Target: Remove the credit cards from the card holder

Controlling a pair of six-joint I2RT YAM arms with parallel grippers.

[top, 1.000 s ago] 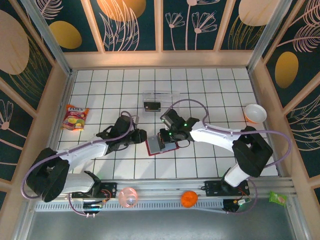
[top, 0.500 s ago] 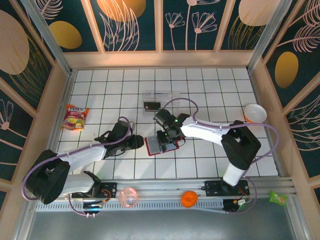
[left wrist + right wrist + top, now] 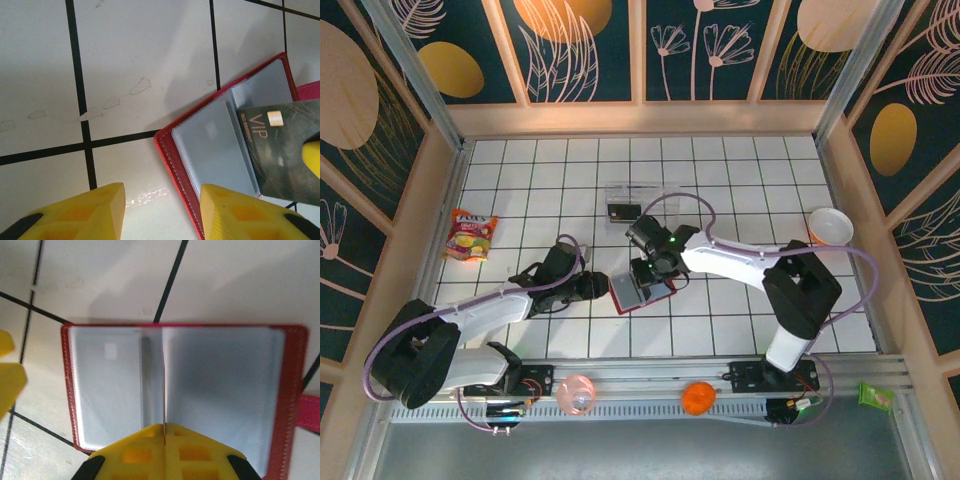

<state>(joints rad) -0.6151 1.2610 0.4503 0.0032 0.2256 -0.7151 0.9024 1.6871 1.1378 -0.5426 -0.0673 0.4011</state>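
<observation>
**Pinching the credit card [image 3: 282, 160] over the open card holder [image 3: 210, 145]**

The white tiled table [image 3: 740, 170] has bare squares on every side of the work. Its walls and a clear tray [image 3: 660, 190] farther back stand well apart.

The card holder lies open and flat near the table's middle, between the two grippers. Its long axis runs left to right with a slight tilt, and the fold crosses that. From above, the right arm covers much of its far half. The left wrist view cuts off its right and lower parts. In the right wrist view yellow fingers hide its near edge, and the snap tab [image 3: 310, 412] sticks out at the right.

The left gripper [image 3: 162, 212] sits low just left of the holder. Its fingers are spread with nothing between them, and one tip overlaps the red border.

The right gripper [image 3: 164, 432] is pressed together on the credit card, which stands on edge along the fold and reads there as a thin line. From the left wrist the card is dark, marked VIP and cut off at the right. Its lower corner may sit in a pocket, but I cannot tell.
</observation>
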